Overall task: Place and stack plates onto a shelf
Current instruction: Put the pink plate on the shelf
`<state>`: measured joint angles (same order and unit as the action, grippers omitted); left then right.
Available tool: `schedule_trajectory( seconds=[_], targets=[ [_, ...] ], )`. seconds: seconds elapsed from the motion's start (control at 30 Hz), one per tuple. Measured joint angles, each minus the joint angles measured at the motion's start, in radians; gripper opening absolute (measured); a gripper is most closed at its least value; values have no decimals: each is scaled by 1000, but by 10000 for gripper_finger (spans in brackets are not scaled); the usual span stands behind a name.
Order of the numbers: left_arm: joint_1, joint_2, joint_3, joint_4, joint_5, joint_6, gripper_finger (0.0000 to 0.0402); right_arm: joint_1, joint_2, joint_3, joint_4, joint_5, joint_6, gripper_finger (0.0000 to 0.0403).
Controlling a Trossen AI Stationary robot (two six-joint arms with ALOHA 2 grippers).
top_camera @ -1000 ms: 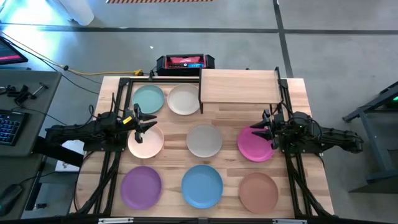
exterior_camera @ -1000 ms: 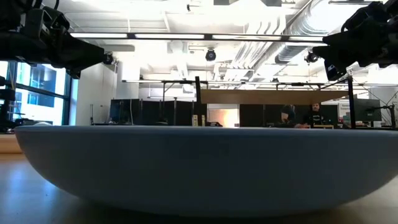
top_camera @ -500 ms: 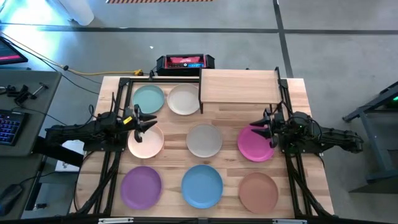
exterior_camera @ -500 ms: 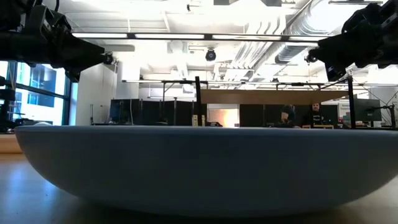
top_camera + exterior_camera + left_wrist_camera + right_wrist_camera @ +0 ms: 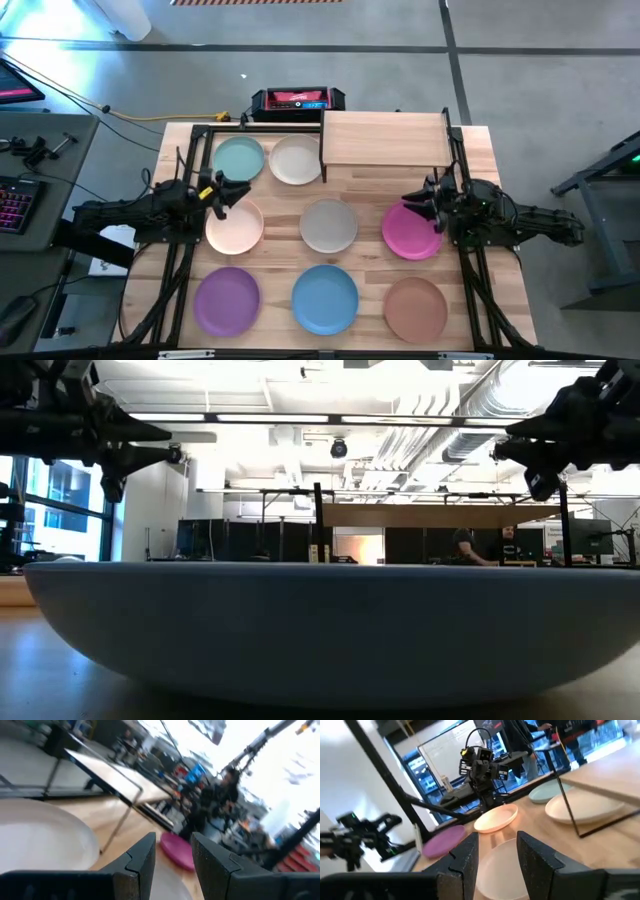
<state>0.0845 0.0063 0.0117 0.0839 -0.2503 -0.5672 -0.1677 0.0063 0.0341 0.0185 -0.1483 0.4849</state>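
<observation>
Eight plates lie flat on the tabletop: teal (image 5: 238, 158), cream (image 5: 295, 159), peach (image 5: 235, 226), grey (image 5: 329, 225), magenta (image 5: 410, 232), purple (image 5: 227, 300), blue (image 5: 325, 298) and terracotta (image 5: 415, 308). The shelf (image 5: 385, 138) stands at the far edge with nothing on it. My left gripper (image 5: 238, 190) hovers open over the peach plate's far rim, pointing level toward the right. My right gripper (image 5: 410, 198) hovers open over the magenta plate's far rim, pointing level toward the left. Neither wrist view shows anything between the fingers (image 5: 145, 857) (image 5: 465, 855).
Black frame rails (image 5: 185, 260) (image 5: 480, 280) run along the table's left and right sides under the arms. A black-and-red device (image 5: 297, 100) sits behind the far edge. The blue plate (image 5: 320, 630) fills the low view's foreground. People (image 5: 510, 545) are in the room beyond.
Both grippers have rolled about the line they point along while staying in place above the table. No plate has moved.
</observation>
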Motion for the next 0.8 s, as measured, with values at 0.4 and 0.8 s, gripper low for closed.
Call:
schedule_trajectory(
  seconds=[0.4,0.8],
  targets=[
    [0,0,0,192,-171,-54,117,0,0,0,24,94,245,119],
    [0,14,116,386,-59,108,117,-2,0,29,410,162,149,119]
  ],
)
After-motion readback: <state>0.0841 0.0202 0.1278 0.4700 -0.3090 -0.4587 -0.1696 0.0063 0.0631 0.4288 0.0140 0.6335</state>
